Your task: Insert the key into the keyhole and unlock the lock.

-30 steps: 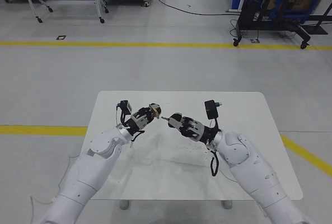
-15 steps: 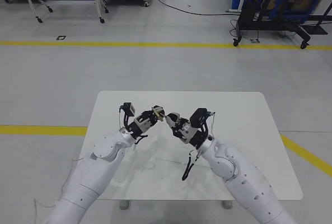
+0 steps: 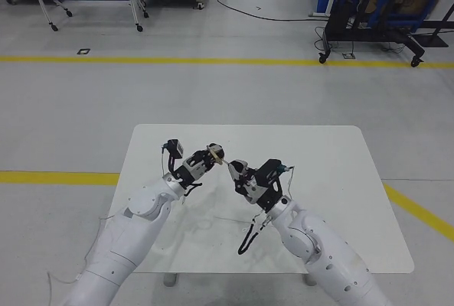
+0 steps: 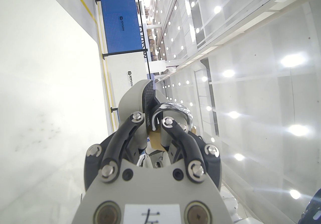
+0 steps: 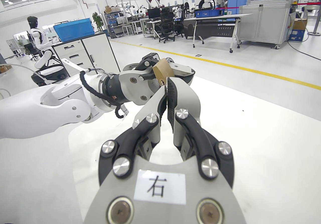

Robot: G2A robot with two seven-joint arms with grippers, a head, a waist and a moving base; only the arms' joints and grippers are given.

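Observation:
A brass padlock (image 5: 163, 72) with a silver shackle (image 4: 173, 109) is held above the white table (image 3: 326, 153) by my left gripper (image 3: 210, 157), which is shut on its shackle. The keyhole face (image 5: 162, 81) points toward my right gripper (image 5: 166, 85). That gripper is shut on a thin metal key (image 5: 165, 90), most of it hidden between the ribbed pads. The key's tip sits right at the keyhole; how far it has entered I cannot tell. In the top view the right gripper (image 3: 233, 170) meets the padlock (image 3: 214, 154) over the table's middle left.
The table's near edge (image 3: 211, 269) and right half lie bare. A black cable (image 3: 249, 233) hangs from the right forearm above the tabletop. Yellow floor lines (image 3: 50, 177) run beside the table; carts and racks stand far behind.
The right arm has swung inward and its wrist has turned, bringing the key from a small gap up to the padlock's keyhole. The left gripper has held the padlock almost still.

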